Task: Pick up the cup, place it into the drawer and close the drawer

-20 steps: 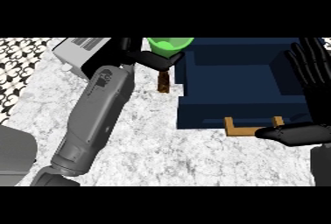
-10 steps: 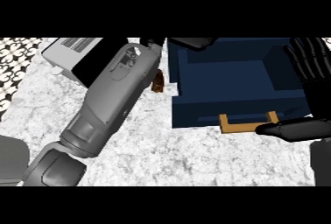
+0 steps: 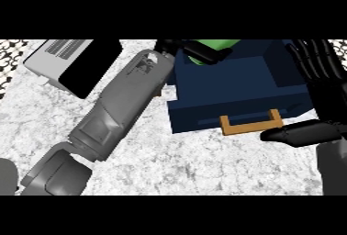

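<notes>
Left hand (image 3: 196, 49) sits at the twelve o'clock edge of the counter view, its black fingers curled round the green cup (image 3: 215, 46), which shows only as a green patch between and above the fingers. The cup hangs over the far-left corner of the open dark-blue drawer (image 3: 234, 87), within the drawer's outline rather than beside it; whether it touches the drawer floor cannot be told. The grey left forearm (image 3: 122, 105) runs diagonally from seven o'clock up to the hand, crossing the marbled counter (image 3: 169, 160) just beside the drawer's left wall. At ten o'clock a grey and black appliance (image 3: 71, 62) lies near the forearm's upper end, leaving a narrow strip of counter between them. The drawer's interior toward four o'clock of the cup is bare blue floor, with open room across to its right wall. Its front panel faces six o'clock and carries a tan handle (image 3: 251, 125) that juts out over the counter. The right hand (image 3: 318, 92) stands at three o'clock against the drawer's right edge, fingers straight and pointing to twelve o'clock, thumb (image 3: 298, 134) stretched toward nine o'clock just beside the handle's right end, holding nothing. Below the drawer front, the counter spreads wide and unoccupied from five to seven o'clock.
</notes>
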